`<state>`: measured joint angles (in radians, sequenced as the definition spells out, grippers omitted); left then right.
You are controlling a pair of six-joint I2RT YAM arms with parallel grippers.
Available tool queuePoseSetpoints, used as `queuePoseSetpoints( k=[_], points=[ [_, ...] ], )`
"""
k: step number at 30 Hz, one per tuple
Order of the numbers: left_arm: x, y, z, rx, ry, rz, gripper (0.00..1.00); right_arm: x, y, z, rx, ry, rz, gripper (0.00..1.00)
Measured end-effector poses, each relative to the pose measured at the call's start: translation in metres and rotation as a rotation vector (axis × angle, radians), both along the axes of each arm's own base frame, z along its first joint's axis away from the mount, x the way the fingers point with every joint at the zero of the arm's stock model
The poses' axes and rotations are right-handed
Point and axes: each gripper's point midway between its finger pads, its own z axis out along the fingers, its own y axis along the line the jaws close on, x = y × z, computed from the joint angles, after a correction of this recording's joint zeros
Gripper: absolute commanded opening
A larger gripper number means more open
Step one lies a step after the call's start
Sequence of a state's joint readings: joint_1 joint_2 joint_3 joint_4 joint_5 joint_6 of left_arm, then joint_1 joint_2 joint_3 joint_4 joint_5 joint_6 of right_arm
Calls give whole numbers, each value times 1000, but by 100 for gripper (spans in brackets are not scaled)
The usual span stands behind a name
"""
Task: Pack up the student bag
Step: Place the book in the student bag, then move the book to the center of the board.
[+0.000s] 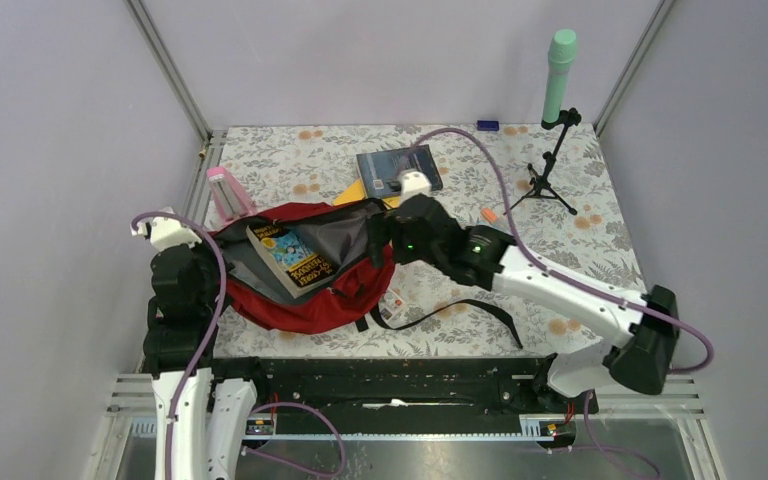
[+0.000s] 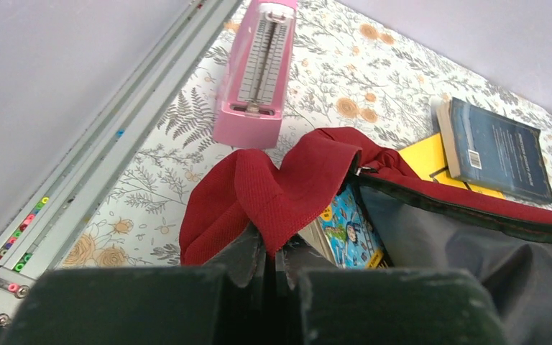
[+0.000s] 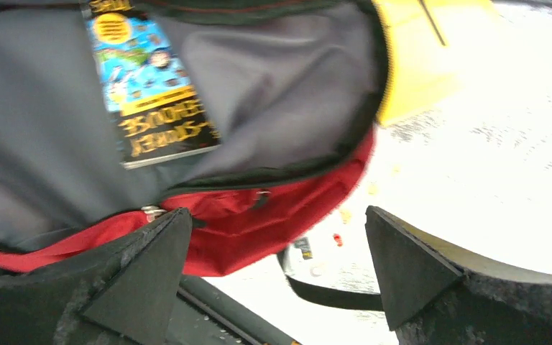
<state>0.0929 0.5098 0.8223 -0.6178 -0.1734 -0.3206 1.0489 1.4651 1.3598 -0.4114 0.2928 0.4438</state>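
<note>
The student bag, a large red backpack, lies open on the table with its grey lining showing. A colourful paperback lies inside it. My left gripper is shut on a fold of the bag's red rim fabric at the bag's left end. My right gripper hangs over the right end of the opening. Its fingers stand wide apart with nothing between them, and the red edge and a black strap lie below.
A dark blue book lies on a yellow notebook behind the bag. A pink metronome stands at the back left. A green cylinder on a black tripod is at the back right. A small orange item lies nearby.
</note>
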Motion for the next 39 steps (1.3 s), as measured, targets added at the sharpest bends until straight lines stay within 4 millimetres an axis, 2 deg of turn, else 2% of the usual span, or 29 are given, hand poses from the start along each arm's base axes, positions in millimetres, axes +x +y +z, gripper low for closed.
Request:
queuePoseSetpoints(
  k=[2, 6, 11, 13, 15, 19, 25, 31, 33, 39],
  points=[
    [-1, 4, -1, 9, -22, 23, 0, 11, -29, -8, 18, 11, -70, 99],
    [0, 13, -7, 24, -30, 71, 0, 32, -71, -28, 42, 42, -197, 98],
    [-3, 24, -11, 41, -38, 132, 0, 65, -106, -56, 129, 104, -352, 94],
    [-6, 27, -10, 47, -45, 152, 0, 76, -119, -70, 182, 132, -424, 90],
    [-8, 29, -9, 51, -54, 163, 0, 87, -126, -81, 219, 153, -482, 89],
    [-9, 30, -9, 54, -56, 173, 0, 115, -108, -97, 307, 187, -532, 86],
    [-6, 28, -11, 42, -49, 161, 0, 163, -83, -135, 484, 270, -668, 78],
    [1, 21, -12, 13, -52, 129, 0, 214, -79, -173, 637, 336, -817, 75],
    [2, 21, -12, 12, -51, 128, 0, 225, -82, -181, 658, 346, -859, 74],
    [2, 19, -12, 7, -52, 117, 0, 258, -90, -178, 750, 331, -959, 71]
  ],
)
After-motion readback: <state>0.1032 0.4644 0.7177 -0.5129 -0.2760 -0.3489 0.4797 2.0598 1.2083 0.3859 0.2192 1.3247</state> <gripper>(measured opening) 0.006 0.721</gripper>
